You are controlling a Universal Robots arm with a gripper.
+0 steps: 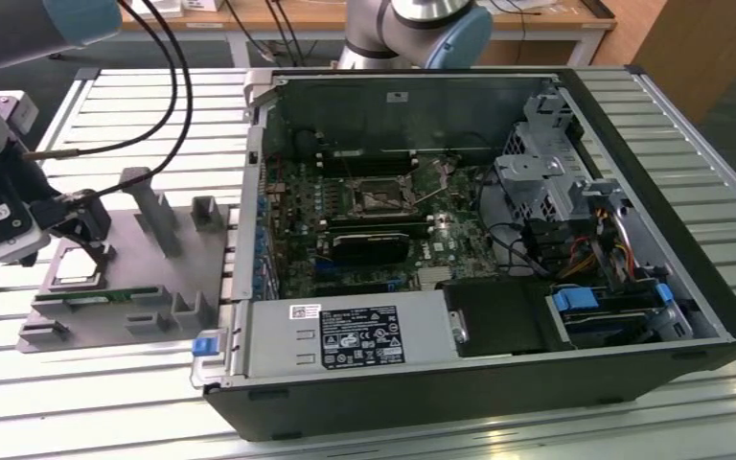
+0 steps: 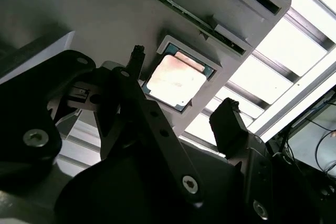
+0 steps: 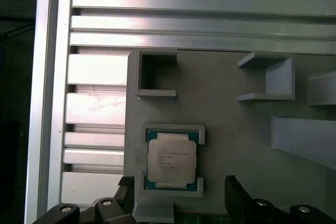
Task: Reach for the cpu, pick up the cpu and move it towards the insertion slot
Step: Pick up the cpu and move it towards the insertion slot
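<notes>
Second wrist view is showing our gripper (image 2: 182,85) hanging over the grey fixture plate (image 2: 79,14), with the two dark fingers (image 2: 152,114) standing wide apart and gripping nothing. We are straddling the cpu (image 2: 176,82), one finger to each side of it. Whether either tip is touching the chip or the plate, we cannot tell.

In the first wrist view the cpu (image 3: 171,157) is lying flat in a shallow recess of the plate (image 3: 231,129), between two low grey lips, and the finger tips (image 3: 236,192) are flanking the recess. Upright grey brackets are rising from the plate around it, and a green memory stick (image 1: 100,295) is sitting in a holder just beside the chip.

In the exterior view we are working at the left, on the slatted metal table (image 1: 150,105), while the insertion slot (image 1: 378,196) is lying well apart inside the open computer case (image 1: 675,192), among boards and cables.

The chip is showing a pale silvery square top with faint print and a teal-green rim.
</notes>
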